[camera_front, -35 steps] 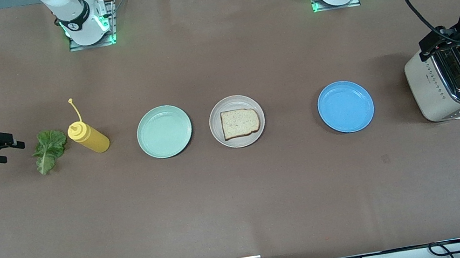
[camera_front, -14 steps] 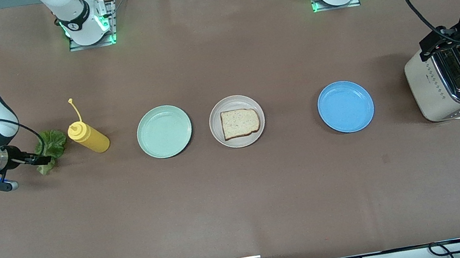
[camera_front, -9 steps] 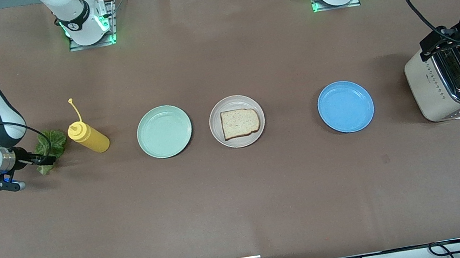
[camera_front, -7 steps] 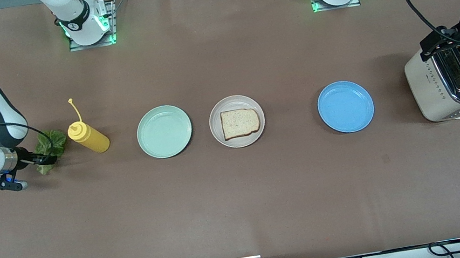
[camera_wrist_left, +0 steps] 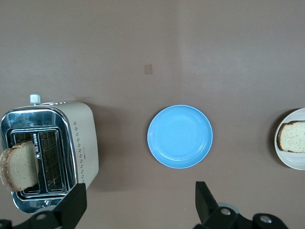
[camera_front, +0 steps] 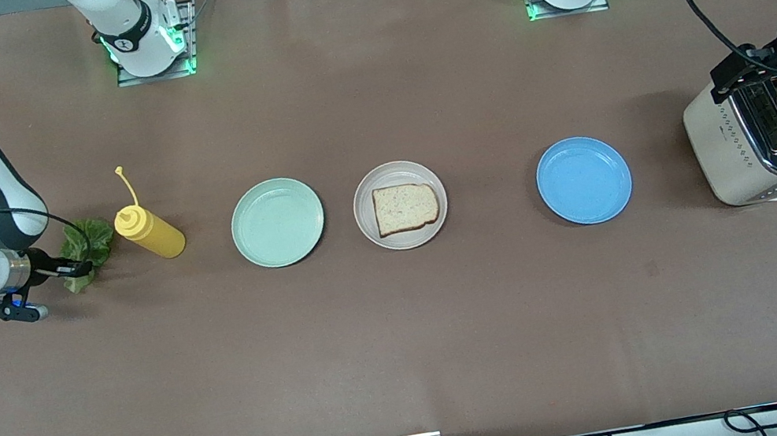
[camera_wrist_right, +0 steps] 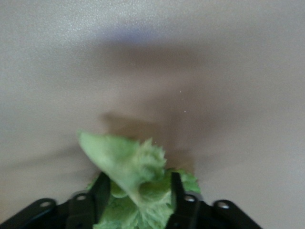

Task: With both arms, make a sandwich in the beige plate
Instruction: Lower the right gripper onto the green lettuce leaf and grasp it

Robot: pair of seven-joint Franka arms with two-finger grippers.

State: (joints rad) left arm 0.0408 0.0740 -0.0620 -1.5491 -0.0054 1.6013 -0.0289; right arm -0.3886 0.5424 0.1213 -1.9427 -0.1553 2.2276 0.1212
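A brown tabletop (camera_front: pixel 408 326) is carrying a row of things, seen from a high camera facing two white robot arms.

At the right arm's end of the tabletop, the right pincer (camera_front: pixel 71 267) is reaching low onto a ruffled green lettuce leaf (camera_front: pixel 83 251). In the right wrist view the leaf (camera_wrist_right: pixel 138 186) is sitting between the two black fingers (camera_wrist_right: pixel 101 193), which are closing in on both sides of it. Whether they are already gripping it firmly, I cannot tell. Just beside the lettuce, toward the middle of the tabletop, a yellow squeeze bottle (camera_front: pixel 149 231) is standing upright.

Next along the row a mint-green plate (camera_front: pixel 277 222) is sitting empty. Beside it, at the middle of the row, the beige plate (camera_front: pixel 400 205) is holding one slice of bread (camera_front: pixel 406 208) lying flat. Well apart from it, toward the left arm's end, a blue plate (camera_front: pixel 584 180) is sitting.

At the left arm's end a cream and chrome toaster (camera_front: pixel 759 141) is standing with a second slice of bread (camera_wrist_left: pixel 20 167) sticking up from a slot. The left pincer (camera_wrist_left: pixel 138 202) is hovering above the toaster with its jaws spread wide, holding nothing.
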